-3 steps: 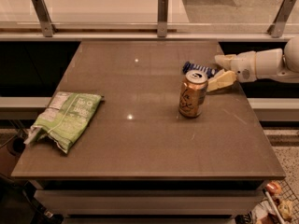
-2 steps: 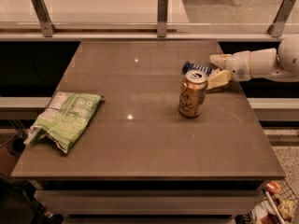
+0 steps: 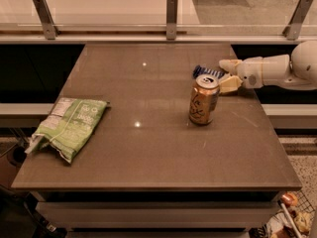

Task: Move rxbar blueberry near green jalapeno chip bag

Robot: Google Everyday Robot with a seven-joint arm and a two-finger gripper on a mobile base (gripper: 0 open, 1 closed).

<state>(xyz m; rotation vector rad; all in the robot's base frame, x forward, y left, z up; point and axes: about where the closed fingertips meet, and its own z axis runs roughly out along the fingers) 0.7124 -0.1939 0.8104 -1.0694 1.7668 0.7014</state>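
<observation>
Two jaws spread either side of rxbar blueberry (image 3: 205, 72), just behind can (image 3: 203, 99); gripper (image 3: 224, 76) behind-right of can; green jalapeno chip bag (image 3: 69, 125) well left of can.

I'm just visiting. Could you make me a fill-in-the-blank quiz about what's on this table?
The green jalapeno chip bag lies at the picture's ___ side of the table.
The gold can stands ___, just in front of the rxbar blueberry.
The tool reaches in from the picture's ___, at the rxbar blueberry.
Missing: left; upright; right.
</observation>
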